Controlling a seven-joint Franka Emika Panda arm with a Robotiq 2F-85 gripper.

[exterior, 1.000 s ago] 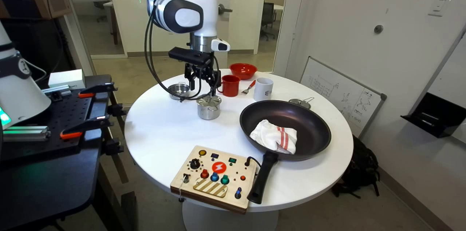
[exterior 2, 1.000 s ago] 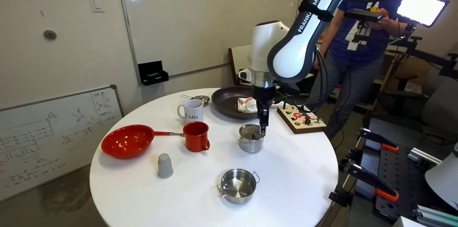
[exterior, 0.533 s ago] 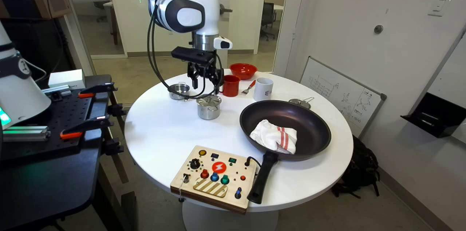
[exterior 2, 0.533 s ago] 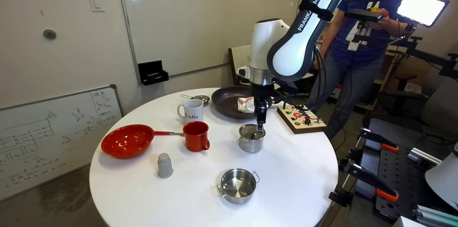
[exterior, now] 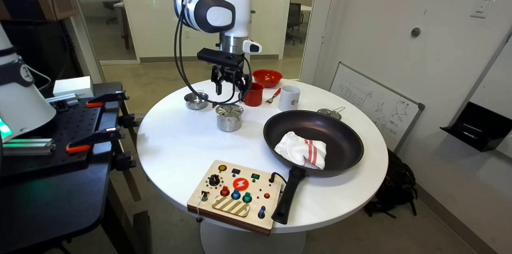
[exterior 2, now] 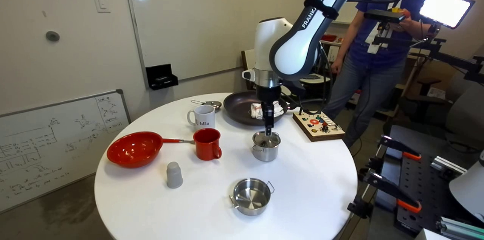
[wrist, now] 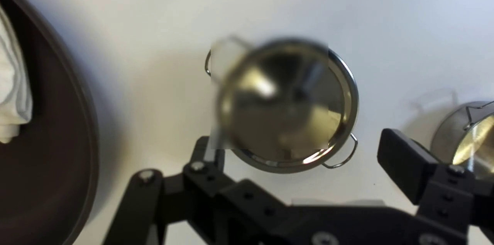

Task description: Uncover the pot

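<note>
Black 2-fingered gripper (wrist: 301, 146) gapes wide, empty; off-centre descent could skew the round silvery-steel lid (wrist: 289, 106) near wrist-view centre

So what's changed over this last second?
The gripper has shifted leftward and slightly up in an exterior view. Its jaws stand apart; nothing was taken hold of or let go. The lid stays on the pot; the steel bowl, red mug and frying pan stay put.
</note>
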